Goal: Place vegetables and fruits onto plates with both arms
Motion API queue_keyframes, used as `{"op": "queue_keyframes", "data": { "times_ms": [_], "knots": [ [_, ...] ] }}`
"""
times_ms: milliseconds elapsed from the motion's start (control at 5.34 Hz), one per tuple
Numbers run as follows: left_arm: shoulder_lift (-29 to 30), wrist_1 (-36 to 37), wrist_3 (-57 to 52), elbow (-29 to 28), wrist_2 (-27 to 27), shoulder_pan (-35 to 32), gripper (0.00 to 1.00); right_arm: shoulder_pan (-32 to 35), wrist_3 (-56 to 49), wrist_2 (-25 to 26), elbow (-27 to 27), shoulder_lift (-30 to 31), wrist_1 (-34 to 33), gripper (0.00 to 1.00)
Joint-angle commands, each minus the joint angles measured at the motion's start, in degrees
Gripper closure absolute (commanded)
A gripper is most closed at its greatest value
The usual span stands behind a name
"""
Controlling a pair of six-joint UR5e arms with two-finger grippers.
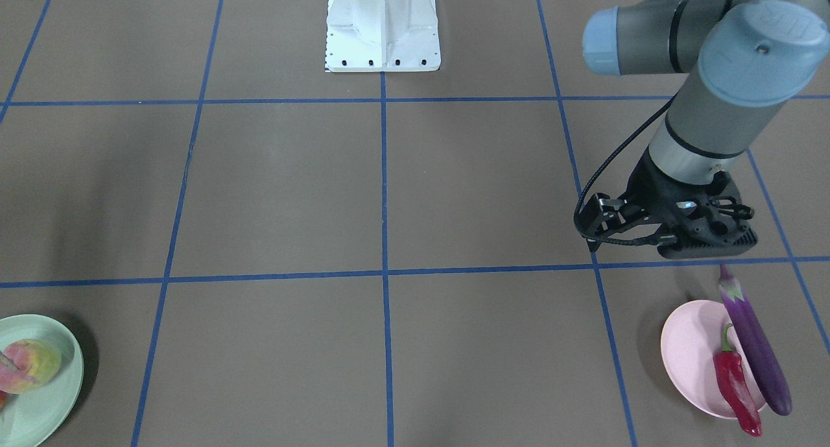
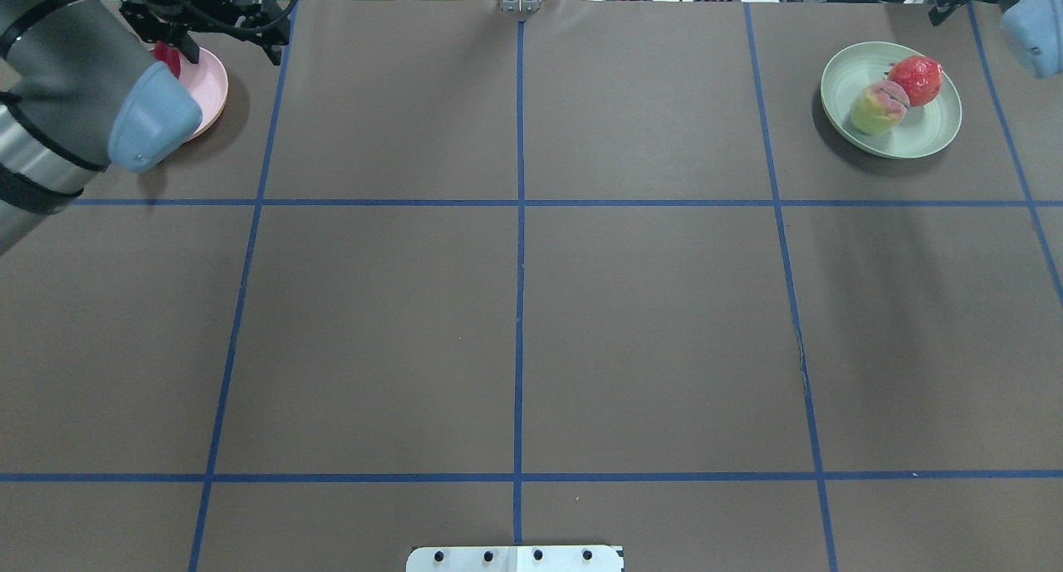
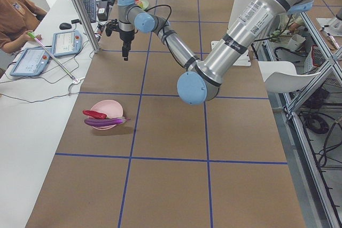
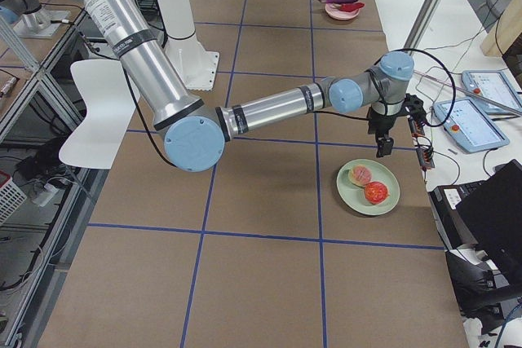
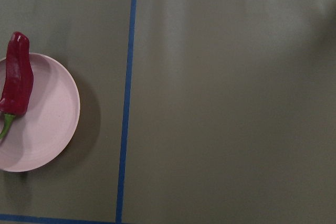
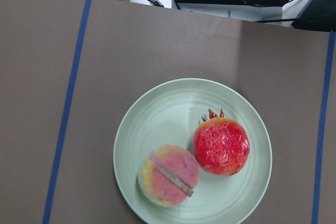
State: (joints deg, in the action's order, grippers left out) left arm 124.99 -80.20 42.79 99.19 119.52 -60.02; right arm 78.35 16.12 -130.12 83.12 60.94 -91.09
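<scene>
**Left end effector** (image 3: 125, 50): black two-finger unit on a grey-and-silver jointed arm with light-blue joint caps. Pointing down, raised clear of the matte brown tabletop (image 2: 648, 323). Just off the robot-side rim of the pale pink round shallow plate (image 1: 687, 356). Finger spacing: wide open. In contact with neither plate nor produce.

**Right end effector** (image 4: 381, 146): same build. Hanging above the tabletop just beside the rim of the pale mint green round shallow plate (image 6: 168, 114). Finger spacing: wide open. Apart from plate and fruit.

**Long glossy purple eggplant** (image 1: 755, 343): lying across the pink plate. Pale calyx end past the rim toward the left end effector, blunt end overhanging the opposite rim.

**Shiny red chili pepper** (image 1: 736, 382): close alongside the eggplant on the same plate. Curved green stem over the plate's well, pointed tip beyond the rim.

**Pink-yellow peach** (image 6: 168, 176): matte and rounded, with a brown stem across the top. Seated on the green plate.

**Round bumpy red-orange pomegranate** (image 6: 221, 146): small crown on top, on the green plate just beside the peach. Contact between the two not determinable.

**Surroundings:**
- Blue tape lines (image 2: 519, 306) dividing the tabletop into squares.
- White base block (image 1: 382, 25) at the robot's edge.
- Plates well apart, at opposite ends of the tabletop.
- Pink plate partly hidden behind the left arm's blue cap in the overhead view.
- Person in an orange-brown top (image 3: 16, 14) at a white side desk in the left side view.
</scene>
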Motion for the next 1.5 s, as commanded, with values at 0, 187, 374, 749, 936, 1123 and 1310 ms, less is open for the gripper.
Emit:
{"op": "queue_keyframes", "data": {
  "times_ms": [0,187,374,749,936,1123,1310],
  "knots": [
    [-12.43,0.13,-11.84,9.49,0.45,-2.27,0.00,4.16,-0.03,-4.50,15.43,6.96,-10.48,0.00],
    [-16.14,-0.30,-18.90,9.35,1.06,-6.47,0.00,6.45,-0.21,-7.75,18.54,13.52,-9.99,0.00],
    [-19.14,-0.39,-30.46,7.70,5.76,-12.25,0.00,9.51,-0.56,-12.48,19.26,18.89,-5.03,0.00],
    [-20.75,0.13,-47.89,-1.84,11.50,-23.15,0.00,9.81,-0.56,-13.24,18.74,27.00,5.71,0.00],
    [-21.53,-0.82,-57.03,-8.16,13.00,-27.82,0.00,9.72,-0.13,-12.62,18.31,29.12,5.14,0.00],
    [-22.76,-1.01,-62.08,-12.66,16.84,-32.30,0.00,9.72,-0.03,-12.53,18.22,30.27,5.39,0.00],
    [-27.55,-4.31,-61.87,-12.88,17.14,-33.22,0.00,9.72,-0.38,-12.26,18.04,30.55,5.57,0.00]
  ]
}}
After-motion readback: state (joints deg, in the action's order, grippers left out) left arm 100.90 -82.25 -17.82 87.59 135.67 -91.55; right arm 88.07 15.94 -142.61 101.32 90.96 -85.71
